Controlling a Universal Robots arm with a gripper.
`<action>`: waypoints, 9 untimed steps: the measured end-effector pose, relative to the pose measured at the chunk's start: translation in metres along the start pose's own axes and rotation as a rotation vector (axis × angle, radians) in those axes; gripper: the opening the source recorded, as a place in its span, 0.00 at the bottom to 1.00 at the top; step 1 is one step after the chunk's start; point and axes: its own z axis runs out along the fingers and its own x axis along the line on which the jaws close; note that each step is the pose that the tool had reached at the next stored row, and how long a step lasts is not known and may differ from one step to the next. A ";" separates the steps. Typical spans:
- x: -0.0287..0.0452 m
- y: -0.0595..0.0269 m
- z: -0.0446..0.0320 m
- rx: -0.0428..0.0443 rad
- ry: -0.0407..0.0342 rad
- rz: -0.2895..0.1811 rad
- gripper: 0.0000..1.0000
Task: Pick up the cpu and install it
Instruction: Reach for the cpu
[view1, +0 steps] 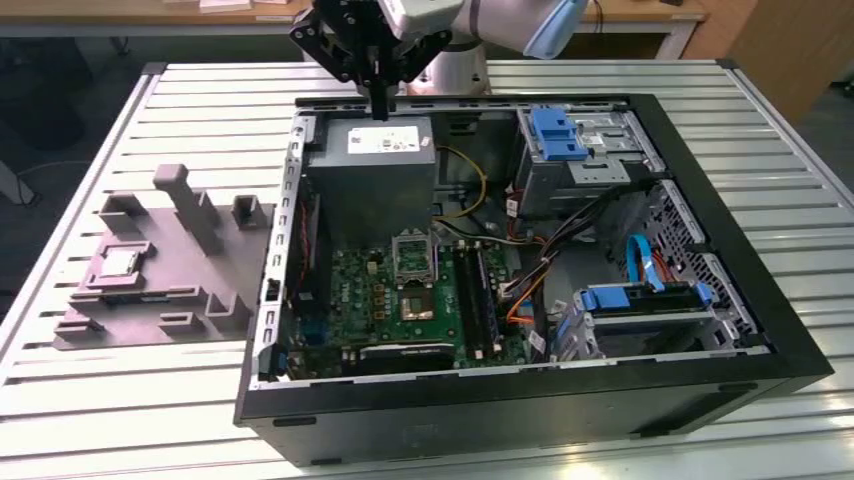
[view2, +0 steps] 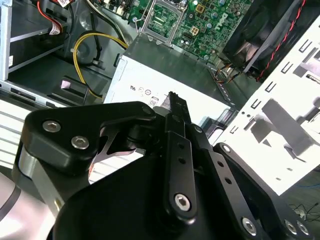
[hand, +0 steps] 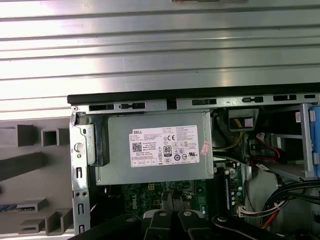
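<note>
The cpu (view1: 118, 264) is a small pale square chip lying flat in a recess of the grey plastic tray (view1: 147, 300), at the exterior view's left, outside the computer case. My gripper (view1: 380, 108) hangs above the far end of the open case, over the grey power supply box (view1: 374, 165), well away from the cpu. Its fingers (view2: 176, 107) are pressed together with nothing between them. The green motherboard (view1: 400, 300) lies in the case floor, its metal-framed socket (view1: 412, 256) standing open just in front of the power supply. In the second wrist view the socket (view2: 161, 20) is ahead of the fingertips.
The black case (view1: 747, 300) sits on a slatted metal table (view1: 107, 420). Blue-tabbed drive cages (view1: 574, 140) and bundles of cables (view1: 561, 240) fill the case's side at the exterior view's right. Raised blocks (view1: 180, 200) stand on the tray around the cpu.
</note>
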 end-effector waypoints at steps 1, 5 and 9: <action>0.0000 0.0000 0.0000 0.0000 0.0000 0.000 0.11; 0.0013 -0.0001 0.0001 -0.0001 -0.0001 0.000 0.11; 0.0020 -0.0002 0.0002 -0.0002 -0.0001 0.000 0.11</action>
